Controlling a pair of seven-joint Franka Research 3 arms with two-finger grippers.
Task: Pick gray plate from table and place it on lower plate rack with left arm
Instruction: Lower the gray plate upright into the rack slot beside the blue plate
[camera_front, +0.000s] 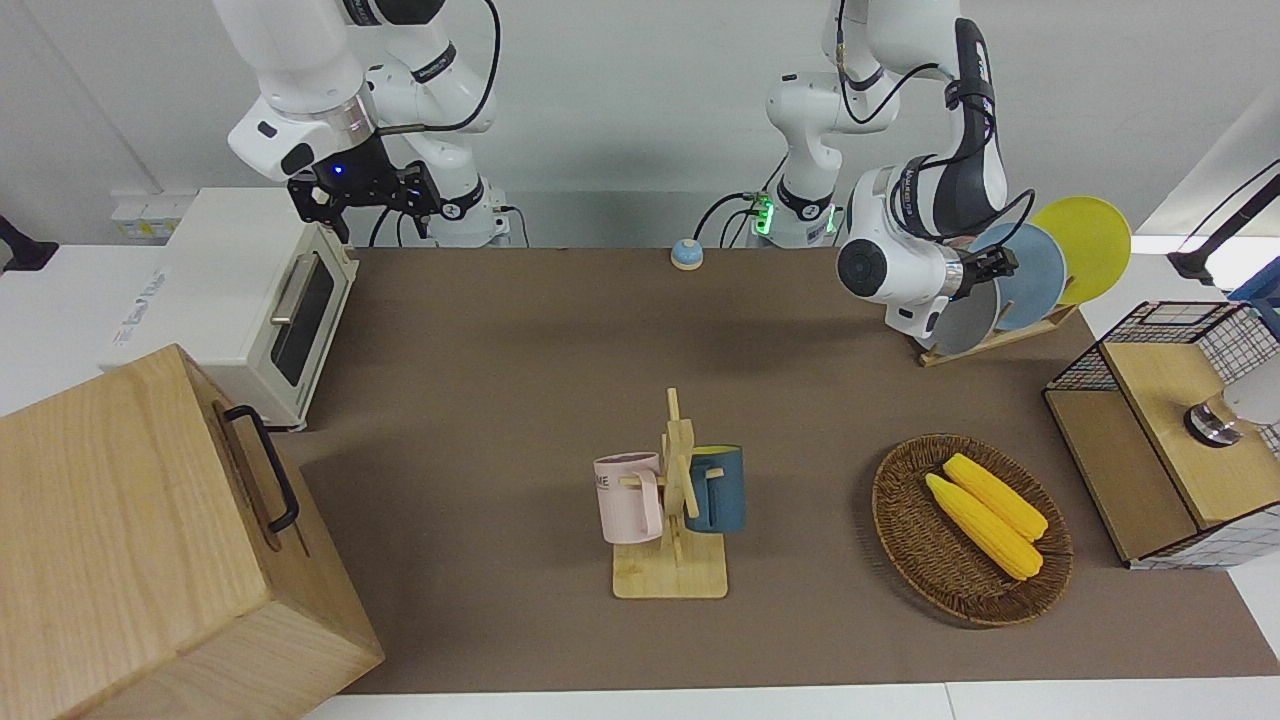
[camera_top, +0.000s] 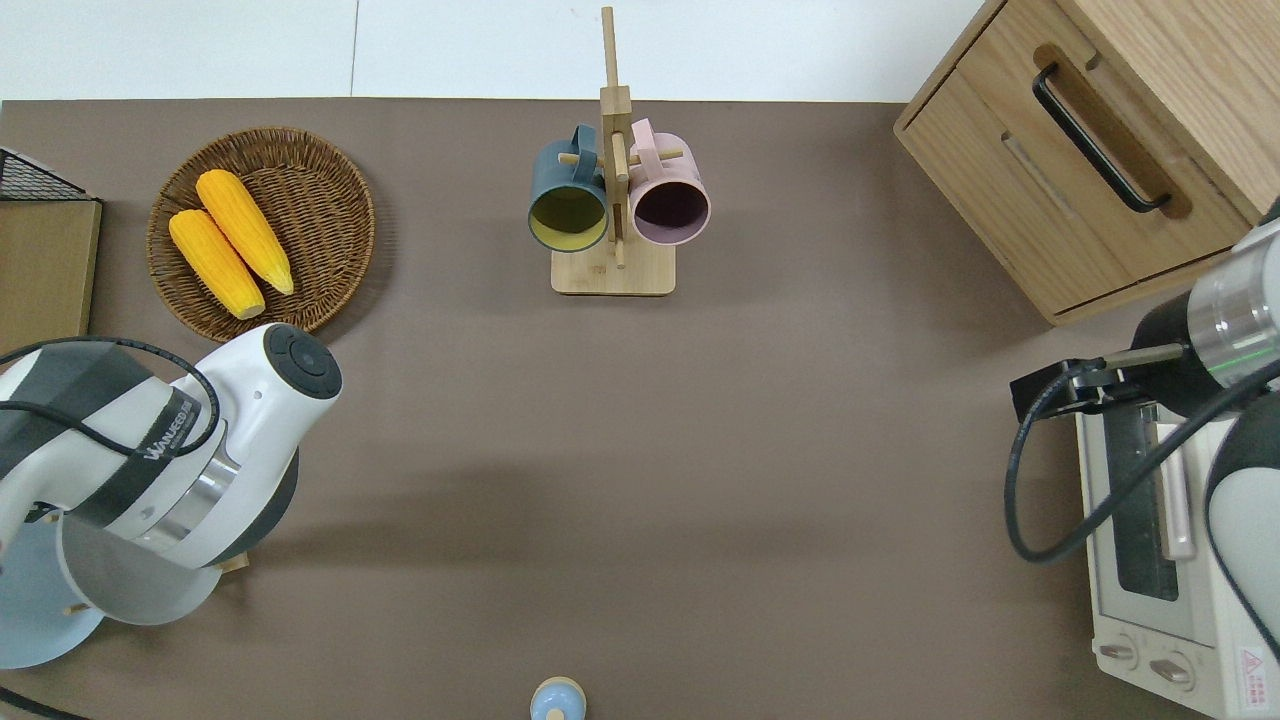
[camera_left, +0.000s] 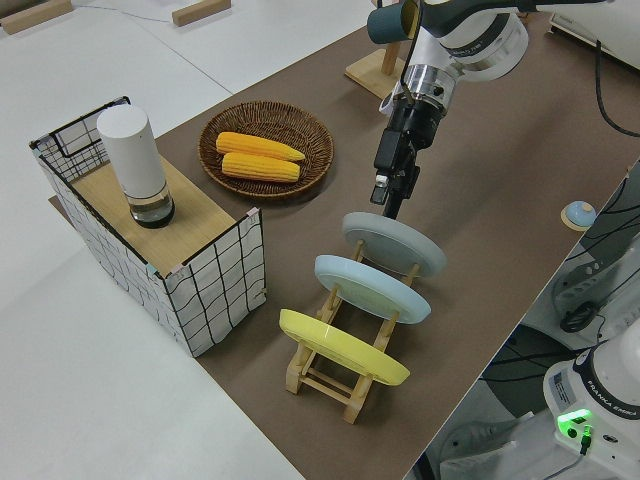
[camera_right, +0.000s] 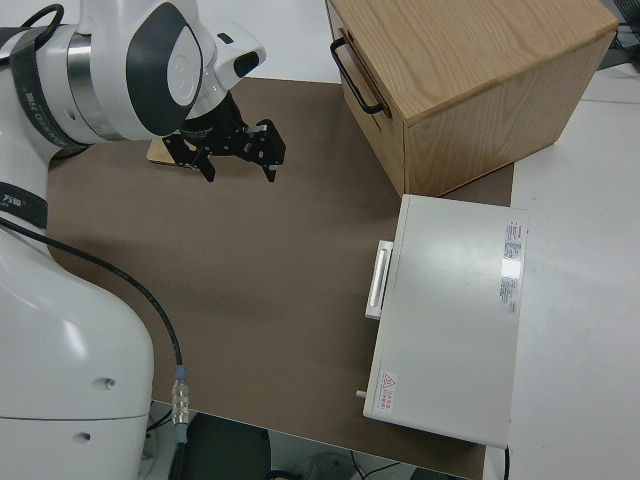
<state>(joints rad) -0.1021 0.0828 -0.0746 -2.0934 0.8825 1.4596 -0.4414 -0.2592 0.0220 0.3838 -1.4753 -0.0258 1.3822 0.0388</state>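
Note:
The gray plate (camera_front: 968, 320) stands tilted in the lower plate rack (camera_front: 1000, 338), in the slot nearest the table's middle; it also shows in the left side view (camera_left: 395, 243) and the overhead view (camera_top: 130, 600). The rack stands on the brown table (camera_front: 500, 350) at the left arm's end. My left gripper (camera_left: 390, 208) points down at the gray plate's upper rim; whether it touches the rim does not show. In the overhead view the arm hides it. My right arm is parked, its gripper (camera_right: 240, 168) open and empty.
A light blue plate (camera_left: 372, 288) and a yellow plate (camera_left: 340, 345) fill the rack's other slots. A wicker basket (camera_front: 900, 540) with corn, a wire basket (camera_front: 1170, 330), a mug stand (camera_front: 675, 500), a toaster oven (camera_front: 250, 300), a wooden cabinet (camera_front: 150, 540) and a small bell (camera_front: 686, 254) also stand here.

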